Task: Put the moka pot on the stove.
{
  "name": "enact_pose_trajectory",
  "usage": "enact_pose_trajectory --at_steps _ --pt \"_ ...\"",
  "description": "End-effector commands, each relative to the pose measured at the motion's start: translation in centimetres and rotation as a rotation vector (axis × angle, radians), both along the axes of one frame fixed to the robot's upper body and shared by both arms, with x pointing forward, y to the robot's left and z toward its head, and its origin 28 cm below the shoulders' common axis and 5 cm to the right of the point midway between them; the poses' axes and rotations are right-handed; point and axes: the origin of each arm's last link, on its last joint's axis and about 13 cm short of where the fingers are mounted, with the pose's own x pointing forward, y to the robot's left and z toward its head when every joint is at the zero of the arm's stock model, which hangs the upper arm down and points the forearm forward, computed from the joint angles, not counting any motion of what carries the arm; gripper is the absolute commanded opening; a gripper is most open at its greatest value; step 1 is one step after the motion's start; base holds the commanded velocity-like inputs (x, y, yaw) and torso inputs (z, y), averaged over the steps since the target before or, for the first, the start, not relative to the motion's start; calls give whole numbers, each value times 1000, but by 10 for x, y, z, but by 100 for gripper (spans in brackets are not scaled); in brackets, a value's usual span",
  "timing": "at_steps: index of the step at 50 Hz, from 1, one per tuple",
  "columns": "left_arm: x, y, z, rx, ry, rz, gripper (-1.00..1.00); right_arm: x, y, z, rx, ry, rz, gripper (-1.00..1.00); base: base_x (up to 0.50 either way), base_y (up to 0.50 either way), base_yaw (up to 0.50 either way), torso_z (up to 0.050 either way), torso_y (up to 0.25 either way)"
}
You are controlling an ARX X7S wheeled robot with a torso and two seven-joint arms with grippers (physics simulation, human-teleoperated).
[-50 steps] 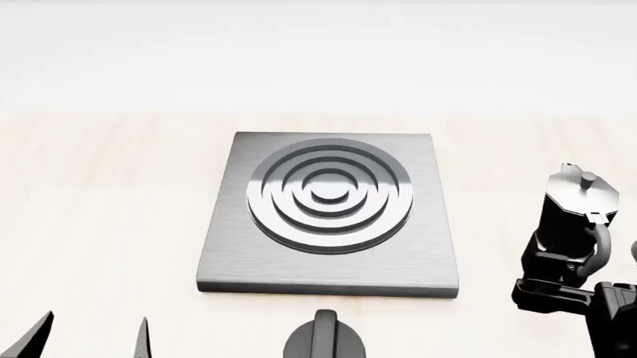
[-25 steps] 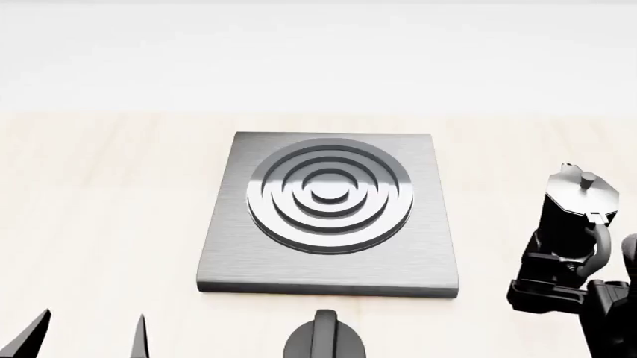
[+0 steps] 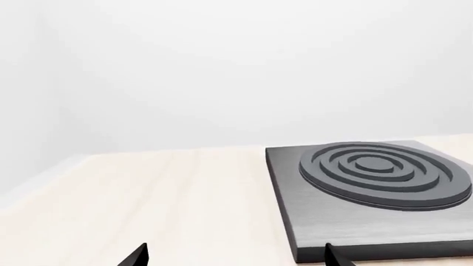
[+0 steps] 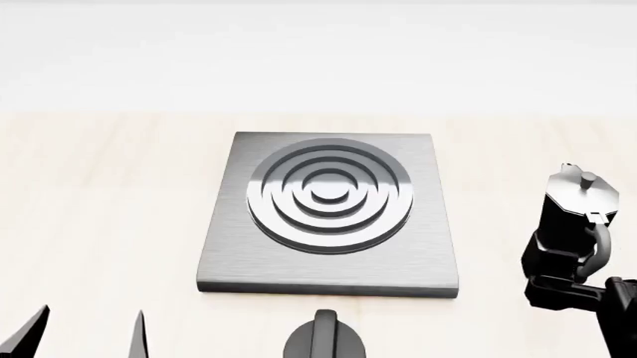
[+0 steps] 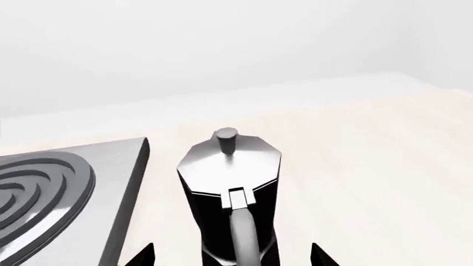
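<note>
The moka pot (image 4: 572, 212) stands upright on the wooden counter, right of the stove (image 4: 224, 253), handle towards me. It also shows in the right wrist view (image 5: 232, 177), beside the stove's edge (image 5: 126, 183). My right gripper (image 4: 562, 287) is just in front of the pot's base. In the right wrist view the right gripper (image 5: 232, 259) is open, its fingertips (image 5: 144, 256) wide on either side of the pot and handle, not touching. My left gripper (image 4: 85, 339) is open and empty at the front left; in its wrist view (image 3: 236, 260) it is near the stove's corner (image 3: 296, 221).
A black round knob (image 4: 326, 339) with a ridge sits on the counter just in front of the stove's front edge. A white wall runs behind the light wooden counter (image 4: 100, 194).
My right gripper has shifted slightly to the right near the pot's base. The pot and stove have not moved. The left fingertips have risen a little higher in view.
</note>
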Motion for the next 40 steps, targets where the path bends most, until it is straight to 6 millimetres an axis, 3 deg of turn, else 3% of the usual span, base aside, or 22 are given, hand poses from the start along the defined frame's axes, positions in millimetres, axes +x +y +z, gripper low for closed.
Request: enact_pose_trajectory --at_steps 1,20,39,40 --pt "2 1 6 -26 -31 -8 100 13 -8 -6 20 30 10 100 0 0 0 0 0" --pt "3 3 8 -25 -28 -3 100 29 -20 -17 40 69 -20 100 0 0 0 0 0" --pt "3 4 7 -26 -27 0 100 40 -18 -20 43 80 -13 100 0 0 0 0 0" --pt "3 4 7 -25 -27 -1 100 40 -18 -20 44 80 -16 -100 0 0 0 0 0"
